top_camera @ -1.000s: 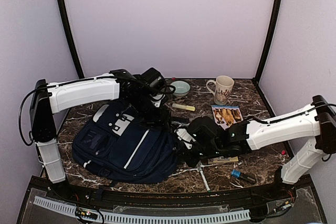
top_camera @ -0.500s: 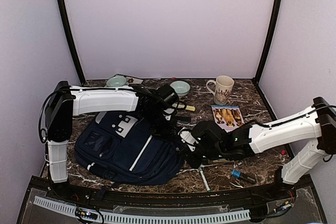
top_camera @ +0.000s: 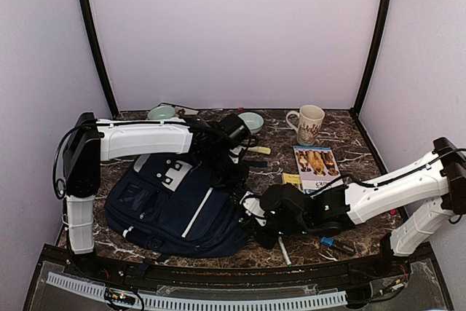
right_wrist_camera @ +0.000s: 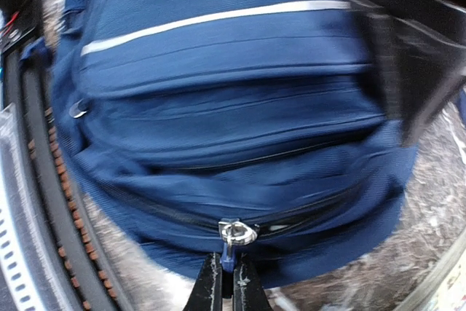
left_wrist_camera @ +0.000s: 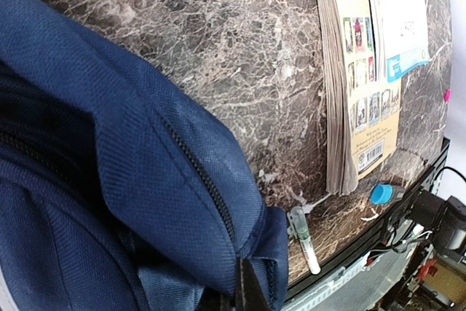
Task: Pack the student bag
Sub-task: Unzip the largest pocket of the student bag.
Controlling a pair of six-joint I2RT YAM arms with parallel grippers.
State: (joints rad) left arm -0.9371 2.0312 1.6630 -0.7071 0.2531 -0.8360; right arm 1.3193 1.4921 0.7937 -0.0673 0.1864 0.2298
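The student bag (top_camera: pixel 175 205) lies flat on the left of the surface (top_camera: pixel 349 143). My right gripper (right_wrist_camera: pixel 227 282) pinches the zipper pull (right_wrist_camera: pixel 237 234) at its right edge, and my left gripper (left_wrist_camera: pixel 242 290) is clamped on the fabric nearby. I'd draw the pull along the zipper's curve while the left braces the fabric taut.

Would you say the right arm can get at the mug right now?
Probably not yet: the right gripper is shut on the zip pull of the student bag; otherwise the mug looks unobstructed.
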